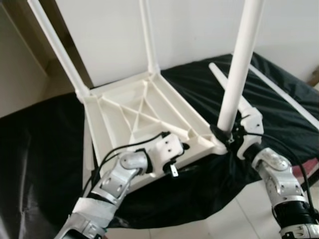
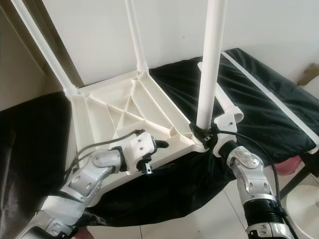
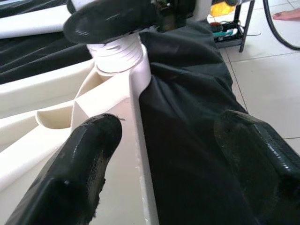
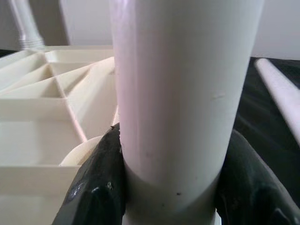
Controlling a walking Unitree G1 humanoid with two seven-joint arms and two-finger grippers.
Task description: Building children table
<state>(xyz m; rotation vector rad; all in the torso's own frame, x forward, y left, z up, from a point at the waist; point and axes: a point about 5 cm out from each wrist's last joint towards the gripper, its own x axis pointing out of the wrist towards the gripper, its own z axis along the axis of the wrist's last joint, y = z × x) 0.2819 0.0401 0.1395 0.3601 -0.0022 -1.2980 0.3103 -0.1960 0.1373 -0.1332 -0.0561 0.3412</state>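
A white ribbed tabletop [image 1: 134,114] lies upside down on a surface draped in black cloth [image 1: 40,149]. Two white legs [image 1: 55,45] [image 1: 148,35] stand in its far corners. A third leg [image 1: 239,64] rises from the near right corner, and my right gripper [image 1: 227,134] is shut on its base [image 4: 183,93]. My left gripper [image 1: 182,154] is open and straddles the tabletop's near rim [image 3: 140,140]. One finger [image 3: 89,154] rests over the ribbed inside and the other [image 3: 253,145] is outside, above the cloth. A loose leg [image 1: 218,75] lies on the cloth behind the held one.
A long white bar [image 2: 264,89] crosses the cloth at the right. Pale tiled floor [image 1: 239,219] lies in front, with a white round object [image 2: 304,204] at the lower right. A white wall [image 1: 189,25] stands behind. A small rack [image 3: 229,23] and a person's foot [image 3: 286,14] are on the floor.
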